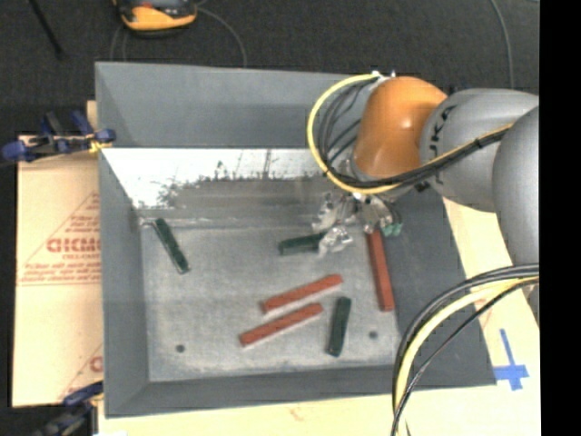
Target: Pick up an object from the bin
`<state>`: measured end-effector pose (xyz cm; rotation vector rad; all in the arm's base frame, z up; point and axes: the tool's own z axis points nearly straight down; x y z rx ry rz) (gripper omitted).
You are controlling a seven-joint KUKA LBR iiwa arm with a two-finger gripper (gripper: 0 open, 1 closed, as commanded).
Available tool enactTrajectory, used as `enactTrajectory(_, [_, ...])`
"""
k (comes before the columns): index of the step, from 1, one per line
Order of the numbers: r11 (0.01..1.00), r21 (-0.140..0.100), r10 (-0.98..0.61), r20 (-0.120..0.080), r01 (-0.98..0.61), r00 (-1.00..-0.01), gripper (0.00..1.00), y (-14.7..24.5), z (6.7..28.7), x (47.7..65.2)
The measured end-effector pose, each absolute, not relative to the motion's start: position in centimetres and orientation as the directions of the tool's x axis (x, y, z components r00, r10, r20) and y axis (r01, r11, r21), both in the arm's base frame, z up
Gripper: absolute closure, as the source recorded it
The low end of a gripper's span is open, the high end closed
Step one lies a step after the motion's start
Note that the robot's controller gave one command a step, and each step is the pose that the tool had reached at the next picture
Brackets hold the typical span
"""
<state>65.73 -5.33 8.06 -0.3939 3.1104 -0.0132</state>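
I am reaching into the grey metal bin (123, 271) from the right side, and my gripper (338, 230) is hanging low over the back part of the floor, a little right of the middle. My orange wrist cover (395, 125) is sitting above it and the cables (318, 139) are looping around it, so I cannot tell how far my gripper is open, and I cannot tell if it is having hold of anything. The short dark green stick (298, 243) is lying just beside the gripper on its left, almost level, with its right end coming up to the gripper tip; whether they are touching I cannot say. The long red stick (380, 275) is lying close on the other side, running from under my wrist toward the front wall, nearly straight. A small teal piece (392, 231) is showing near its top end. Nearer the front, the upper red stick (302, 293) and the lower red stick (281, 324) are lying slanted and almost parallel, close to each other. The dark green bar (339, 325) is lying just right of them, nearly upright in the view. The far dark green stick (171, 245) is lying well apart, near the left wall.
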Motion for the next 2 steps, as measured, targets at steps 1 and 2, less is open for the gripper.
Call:
enactTrajectory(1, [0.968,-0.009,-0.249,-0.006,-0.249,-0.968,1.0,-5.3,8.1,65.7])
enactTrajectory(2, [0.977,-0.002,-0.212,-0.006,-0.212,-0.977,1.0,-5.5,21.0,65.4])
